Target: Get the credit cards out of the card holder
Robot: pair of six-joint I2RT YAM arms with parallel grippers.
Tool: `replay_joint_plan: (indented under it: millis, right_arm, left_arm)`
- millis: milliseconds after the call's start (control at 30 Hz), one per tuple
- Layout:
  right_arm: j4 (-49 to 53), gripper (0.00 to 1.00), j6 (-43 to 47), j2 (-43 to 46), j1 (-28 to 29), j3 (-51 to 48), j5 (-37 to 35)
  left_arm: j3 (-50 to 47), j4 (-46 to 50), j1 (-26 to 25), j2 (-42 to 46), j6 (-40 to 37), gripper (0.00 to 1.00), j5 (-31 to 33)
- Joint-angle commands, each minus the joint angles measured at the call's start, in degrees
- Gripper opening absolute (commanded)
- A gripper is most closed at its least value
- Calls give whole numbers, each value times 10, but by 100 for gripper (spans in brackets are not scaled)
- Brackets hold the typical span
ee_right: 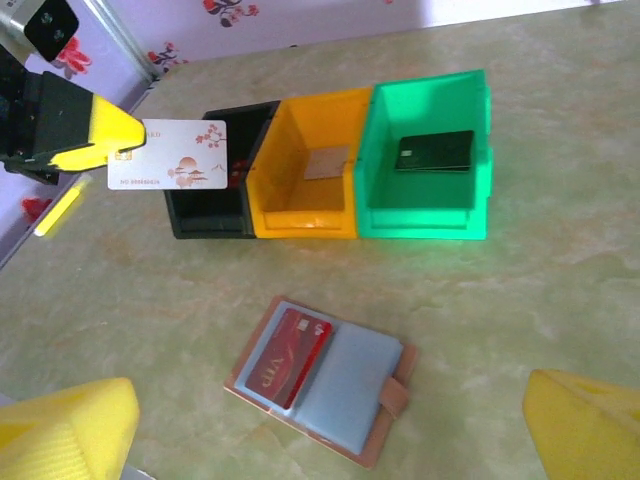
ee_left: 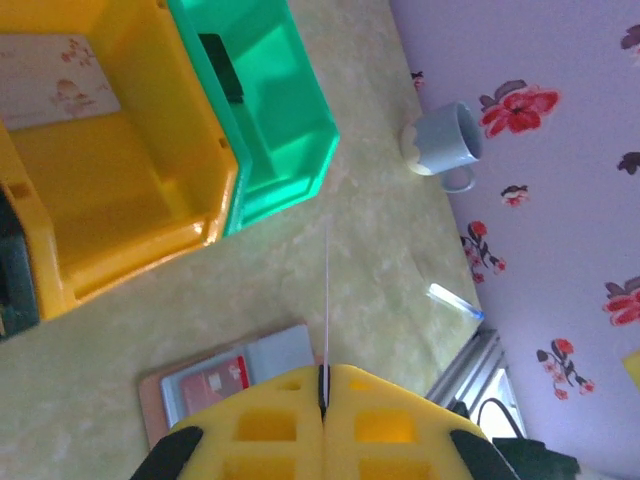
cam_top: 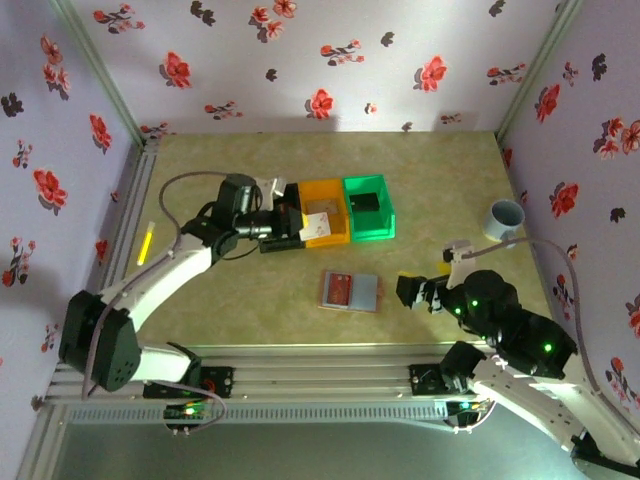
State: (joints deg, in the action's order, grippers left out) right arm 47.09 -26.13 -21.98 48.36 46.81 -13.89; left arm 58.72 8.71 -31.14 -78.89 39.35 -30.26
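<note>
The card holder (ee_right: 372, 395) lies open on the table, pale grey-blue inside with a brown rim, and a red card (ee_right: 290, 357) sits in its left pocket. It also shows in the top view (cam_top: 365, 292). My left gripper (ee_left: 323, 385) is shut on a white flowered card (ee_right: 170, 155), held in the air by the black bin (ee_right: 205, 205). In the left wrist view that card (ee_left: 327, 300) is edge-on between the yellow fingers. My right gripper (ee_right: 328, 400) is open above the table, its fingers (ee_right: 70, 430) wide apart, and stands right of the holder in the top view (cam_top: 415, 290).
Black, orange (ee_right: 300, 205) and green (ee_right: 425, 215) bins stand in a row behind the holder. A dark card (ee_right: 433, 151) lies in the green bin, and another card (ee_right: 325, 163) in the orange one. A mug (cam_top: 505, 218) stands far right. A yellow stick (cam_top: 146, 242) lies at the left.
</note>
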Motion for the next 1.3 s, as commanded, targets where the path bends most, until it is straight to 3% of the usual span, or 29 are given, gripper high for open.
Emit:
replay_joint_plan:
  millis: [0,300,700,1267]
  right_arm:
    - [63,99,12,6,-2,40,-32]
    - [42,99,35,48,-2,14,-41]
    - [39,99,39,41,-2,7,-42]
    - [31,99,45,62,-2,2,-29]
  left_arm:
    - [42,34,10,-38,-33,0,-7]
    - [136,68,17,-161,-42,0,22]
    - [225,52,19,-285,-11,0,44]
    - [304,96,19,-367,9,0,83]
